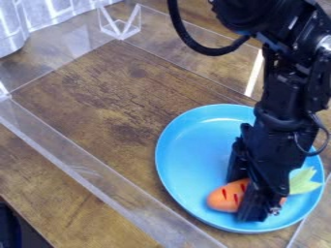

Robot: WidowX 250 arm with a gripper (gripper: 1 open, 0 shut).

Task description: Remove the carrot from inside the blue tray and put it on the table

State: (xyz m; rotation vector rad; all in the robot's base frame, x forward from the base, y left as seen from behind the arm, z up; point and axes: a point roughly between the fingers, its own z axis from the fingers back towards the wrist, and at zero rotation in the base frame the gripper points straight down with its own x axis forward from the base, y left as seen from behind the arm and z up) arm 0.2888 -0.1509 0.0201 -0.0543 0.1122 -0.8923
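Note:
The orange carrot (229,197) lies inside the blue tray (195,145) near its front rim, its pale green top (303,180) sticking out on the right side of the arm. My black gripper (260,201) points straight down over the carrot's middle and is shut on it. The fingertips are dark and hard to separate from the carrot. The tray rests on the brown wooden table (116,97) at the lower right of the view.
A clear plastic wall (77,160) runs diagonally along the table's near side. A clear plastic stand (120,19) is at the back, and a grey-and-white cloth (11,34) sits at the top left. Black cables (195,39) hang from the arm.

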